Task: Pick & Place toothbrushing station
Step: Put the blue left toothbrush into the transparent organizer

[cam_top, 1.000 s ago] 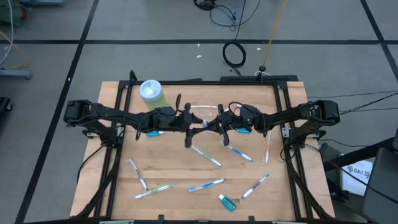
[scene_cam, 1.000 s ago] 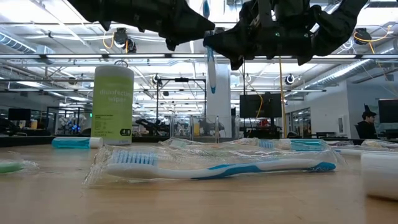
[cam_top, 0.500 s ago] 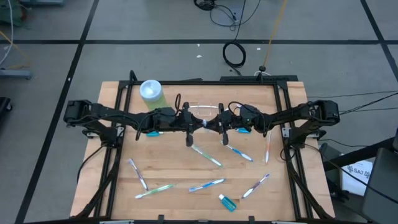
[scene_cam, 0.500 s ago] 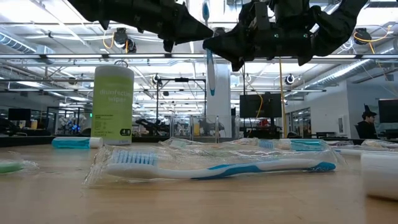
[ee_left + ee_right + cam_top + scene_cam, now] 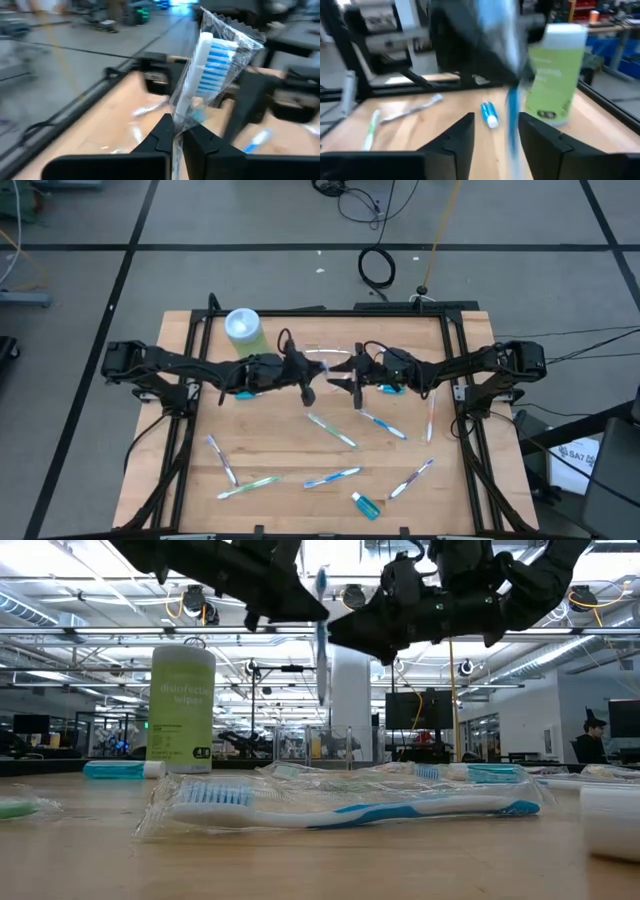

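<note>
- Step in hand, as I judge it: a handover above mid-table. The left gripper (image 5: 305, 388) has its fingers clamped on a wrapped blue-and-white toothbrush (image 5: 321, 635), pinching it partway along the handle. The left wrist view shows the fingers (image 5: 162, 131) closed on the wrapper.
- The right gripper (image 5: 352, 386) faces the left one just beside it. Its fingers (image 5: 462, 132) stand apart on either side of the handle, not gripping it, so the brush hangs from the left gripper alone.
- Orientation: the long axis runs close to vertical in the low view, leaning only slightly. The bristle head (image 5: 214, 65) is uppermost, above the grip; the handle end points down toward the table, well clear of it.
- Target: the clear plastic cup (image 5: 327, 361) stands behind the two grippers, toward the rear edge, beside the green canister (image 5: 243, 329).
- Next move calls for carrying the brush over the cup mouth, keeping the axis upright, lowering handle-first, then opening.
- Remaining: other toothbrushes (image 5: 335, 432) and a blue tube (image 5: 366, 504) lie flat on the table (image 5: 270, 450).
</note>
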Action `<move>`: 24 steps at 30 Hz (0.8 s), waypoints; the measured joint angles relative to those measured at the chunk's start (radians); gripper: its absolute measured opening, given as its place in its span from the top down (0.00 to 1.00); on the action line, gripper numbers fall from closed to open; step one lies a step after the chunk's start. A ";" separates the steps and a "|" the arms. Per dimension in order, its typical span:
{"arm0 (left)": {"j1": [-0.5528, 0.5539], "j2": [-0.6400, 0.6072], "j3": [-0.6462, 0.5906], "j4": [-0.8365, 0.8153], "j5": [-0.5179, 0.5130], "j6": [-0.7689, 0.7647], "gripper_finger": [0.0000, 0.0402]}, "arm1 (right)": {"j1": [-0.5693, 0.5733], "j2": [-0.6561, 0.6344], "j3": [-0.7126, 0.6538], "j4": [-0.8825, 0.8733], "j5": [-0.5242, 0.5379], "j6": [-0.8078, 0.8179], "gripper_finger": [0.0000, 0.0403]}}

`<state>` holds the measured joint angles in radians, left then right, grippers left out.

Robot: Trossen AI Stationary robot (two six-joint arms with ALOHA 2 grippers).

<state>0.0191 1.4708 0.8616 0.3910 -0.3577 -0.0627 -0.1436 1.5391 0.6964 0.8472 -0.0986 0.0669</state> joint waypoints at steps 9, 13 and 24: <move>0.009 -0.053 0.000 -0.117 -0.340 -0.076 0.97 | -0.001 0.000 0.000 -0.112 0.173 0.000 0.55; 0.046 -0.031 0.000 -0.122 -0.360 -0.112 0.94 | 0.005 0.000 0.000 -0.120 0.175 0.023 0.55; 0.139 0.060 0.000 -0.025 -0.322 -0.135 0.96 | 0.008 0.000 0.000 -0.153 0.175 0.089 0.55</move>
<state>0.1581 1.5307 0.8619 0.3660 -0.6794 -0.1977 -0.1352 1.5391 0.6962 0.6938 0.0765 0.1562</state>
